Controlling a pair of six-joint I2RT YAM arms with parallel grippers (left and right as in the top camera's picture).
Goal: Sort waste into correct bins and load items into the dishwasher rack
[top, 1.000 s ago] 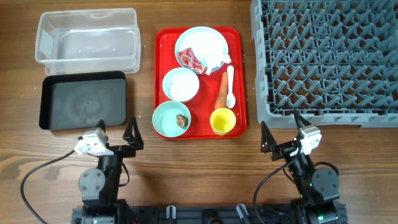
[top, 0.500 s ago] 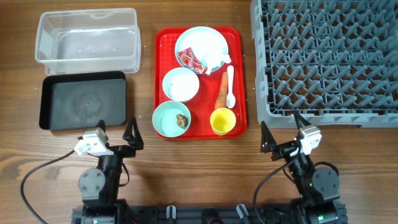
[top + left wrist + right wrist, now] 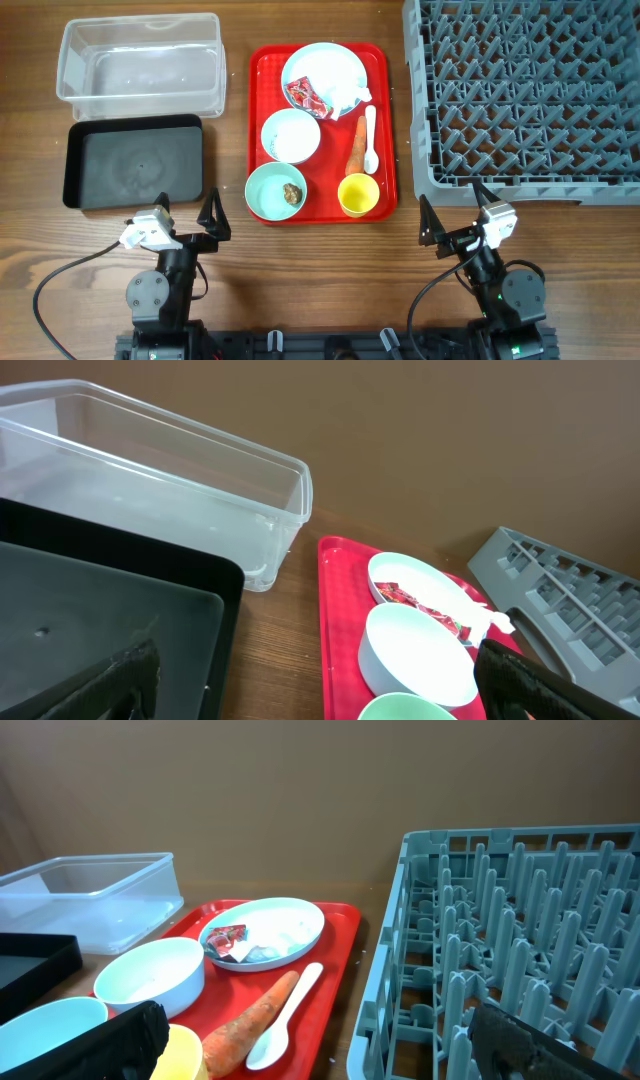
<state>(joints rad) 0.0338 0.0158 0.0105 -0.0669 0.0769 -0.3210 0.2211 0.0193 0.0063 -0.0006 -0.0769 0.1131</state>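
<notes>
Grippers first: left gripper [image 3: 187, 207] and right gripper [image 3: 450, 202] both sit at the near edge of the table [image 3: 310, 270], jaws spread wide, nothing in either. All the task stuff is on the red tray [image 3: 330, 160] in the middle. Pale blue plate [image 3: 322, 60] is at the far end w/ the red wrapper [image 3: 305, 95] and crumpled tissue [image 3: 346, 97] on it. White bowl [image 3: 298, 128] is next, w/ a few rice grains [image 3: 271, 148] inside. Mint bowl [image 3: 264, 196] is at the near left w/ the brown lump [image 3: 292, 192] in it, yellow cup [image 3: 358, 194] at the near right. Carrot piece [image 3: 356, 147] and white spoon [image 3: 370, 140] lie side by side along the tray's right edge. Clear tub [image 3: 140, 70] is far left, black tray [image 3: 135, 165] just in front of it. Grey rack [image 3: 530, 90] is off to the right, apart from the red tray.
</notes>
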